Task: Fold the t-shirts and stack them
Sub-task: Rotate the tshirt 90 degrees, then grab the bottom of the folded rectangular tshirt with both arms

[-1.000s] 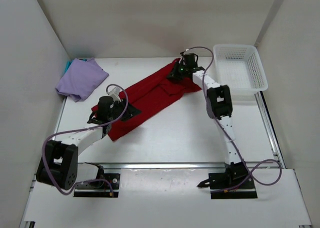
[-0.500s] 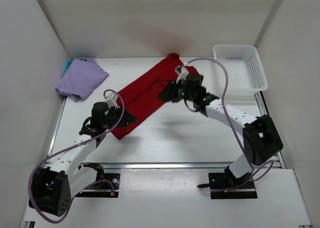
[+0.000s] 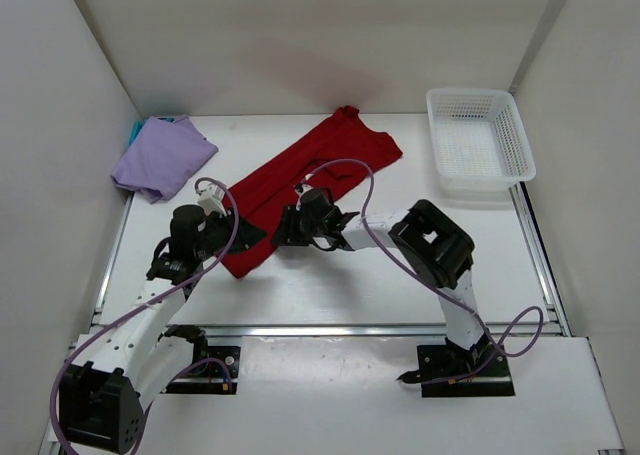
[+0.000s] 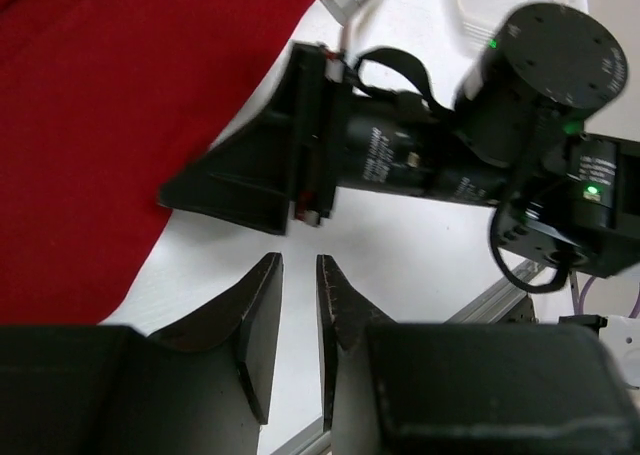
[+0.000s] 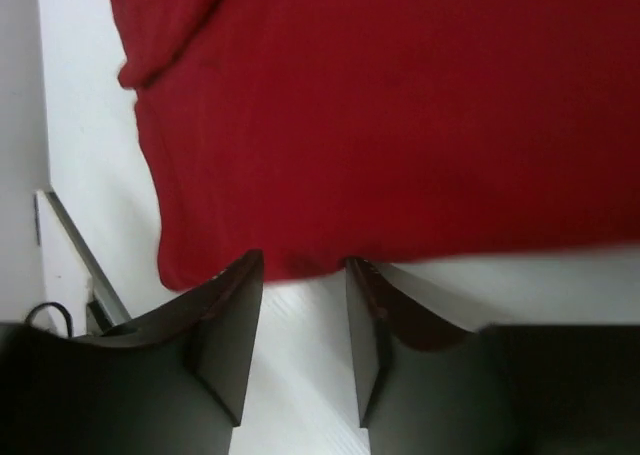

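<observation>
Red t-shirt (image 3: 322,163): soft matt cloth. Lavender t-shirt (image 3: 165,155): matt cloth, creased. Basket (image 3: 523,147): white plastic mesh noted. Table (image 3: 380,275): white, smooth, matt.

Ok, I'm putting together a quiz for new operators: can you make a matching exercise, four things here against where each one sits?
Things:
1. red shirt
2. lavender shirt
3. basket
4. right gripper

Places:
A. far right corner
B. at the red shirt's edge
C. far left corner
D. centre, laid diagonally

Pairs: 1-D, 2-C, 3-A, 4-B
</observation>
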You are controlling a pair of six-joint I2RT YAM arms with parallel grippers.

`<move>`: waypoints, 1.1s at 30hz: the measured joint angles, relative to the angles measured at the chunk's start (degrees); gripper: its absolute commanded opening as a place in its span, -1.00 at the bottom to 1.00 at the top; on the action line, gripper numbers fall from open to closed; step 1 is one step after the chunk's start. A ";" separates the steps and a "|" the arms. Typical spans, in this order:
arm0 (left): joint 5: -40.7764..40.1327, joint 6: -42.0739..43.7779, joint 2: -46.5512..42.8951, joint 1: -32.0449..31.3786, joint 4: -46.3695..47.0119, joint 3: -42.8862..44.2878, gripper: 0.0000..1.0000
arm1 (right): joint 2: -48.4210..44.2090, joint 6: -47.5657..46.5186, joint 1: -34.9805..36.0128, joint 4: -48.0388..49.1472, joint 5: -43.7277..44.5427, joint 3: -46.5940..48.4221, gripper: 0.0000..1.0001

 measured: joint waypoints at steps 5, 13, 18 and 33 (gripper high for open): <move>0.02 0.46 0.02 0.02 -0.57 0.00 -0.38 | 5.53 3.50 -0.17 1.38 -1.70 5.20 -1.00; -0.22 1.25 1.92 -1.42 -1.14 0.00 -0.39 | -8.04 3.45 -6.51 3.89 -4.00 -14.64 -1.00; -2.80 1.81 4.55 -8.50 -1.40 -0.11 -0.33 | -31.45 -2.56 -25.31 -1.92 -8.35 -38.18 -0.34; -17.53 5.33 13.81 -29.66 -11.21 -0.63 0.97 | -86.58 -1.73 -24.63 -34.82 -2.12 -58.62 -0.20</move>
